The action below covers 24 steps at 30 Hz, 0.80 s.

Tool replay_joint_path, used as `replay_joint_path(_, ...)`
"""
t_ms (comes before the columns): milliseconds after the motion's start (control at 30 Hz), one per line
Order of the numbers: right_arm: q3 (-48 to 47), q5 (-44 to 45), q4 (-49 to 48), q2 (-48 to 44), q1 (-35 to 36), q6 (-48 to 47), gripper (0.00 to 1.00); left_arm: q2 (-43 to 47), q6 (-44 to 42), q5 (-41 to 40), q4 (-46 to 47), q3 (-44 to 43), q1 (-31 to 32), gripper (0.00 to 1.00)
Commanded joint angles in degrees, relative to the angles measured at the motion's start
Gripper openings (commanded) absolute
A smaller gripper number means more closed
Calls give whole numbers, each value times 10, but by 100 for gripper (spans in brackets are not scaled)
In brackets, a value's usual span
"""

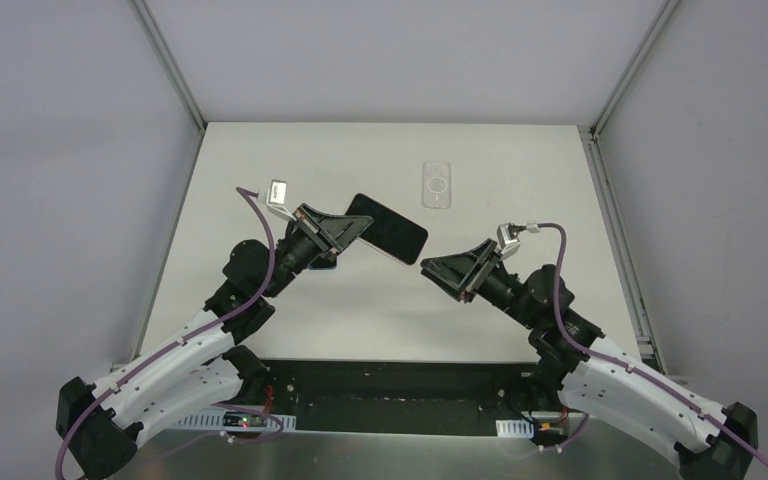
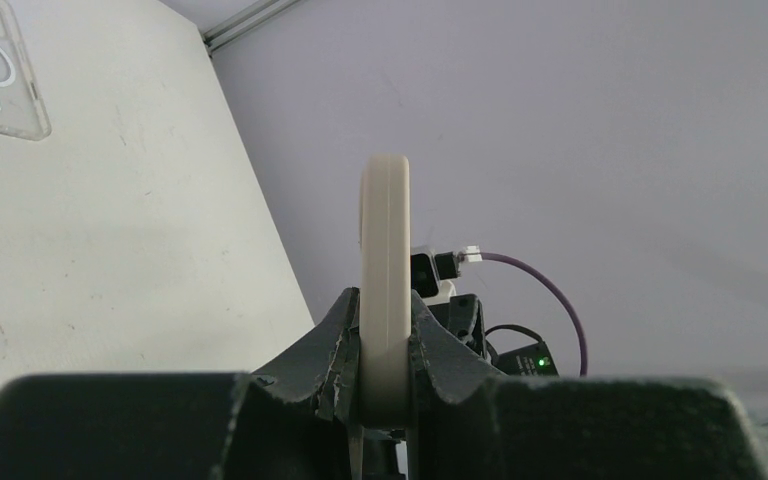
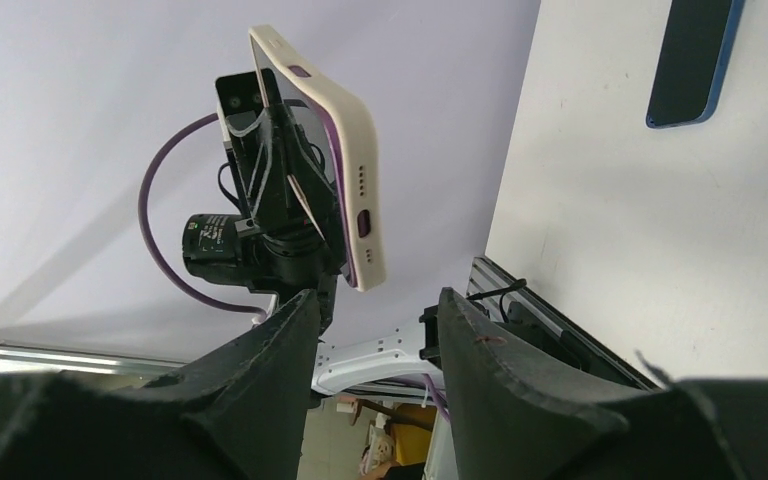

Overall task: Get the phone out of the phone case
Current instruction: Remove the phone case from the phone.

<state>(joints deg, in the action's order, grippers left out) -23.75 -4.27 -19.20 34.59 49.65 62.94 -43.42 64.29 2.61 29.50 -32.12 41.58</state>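
White counter [image 1: 520, 300], matte, faint scuffs, boxed in by pale grey-lilac walls. Aluminium frame rail [image 1: 170, 65] runs along the left wall and a matching rail [image 1: 615, 215] runs down the right counter edge. A black trough lies along the near edge between the arm bases.

Left arm reaches in from bottom-left with a purple cable [image 1: 260, 225] looped over its wrist. The left hand [image 1: 352, 228] is clenched on the phone [image 1: 390, 228], which is lifted off the counter. Its dark screen faces up in the top view and it is tilted toward the right.

In the left wrist view the phone [image 2: 385, 290] is edge-on, its cream rim pinched between both fingers. In the right wrist view that rim reads as a cream case [image 3: 350, 165] still wrapped around the phone, with port cut-outs showing.

A dark, blue-edged slab [image 3: 695, 60] lies flat on the counter, mostly under the left arm from above. A clear case [image 1: 439, 184] lies flat on the far-centre counter, apart from both arms.

The right hand [image 1: 428, 265] is just beside the phone's near corner, fingers spread, holding nothing. I cannot tell whether it touches the phone.
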Motion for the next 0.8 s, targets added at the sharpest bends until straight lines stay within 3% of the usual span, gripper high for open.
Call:
replay_joint_path(0, 1, 9, -7, -11, 0, -7, 50, 13, 8, -6, 72, -11, 1, 0)
replay_joint_path(767, -17, -4, -19, 24, 0, -10, 44, 3, 14, 11, 73, -19, 2, 0)
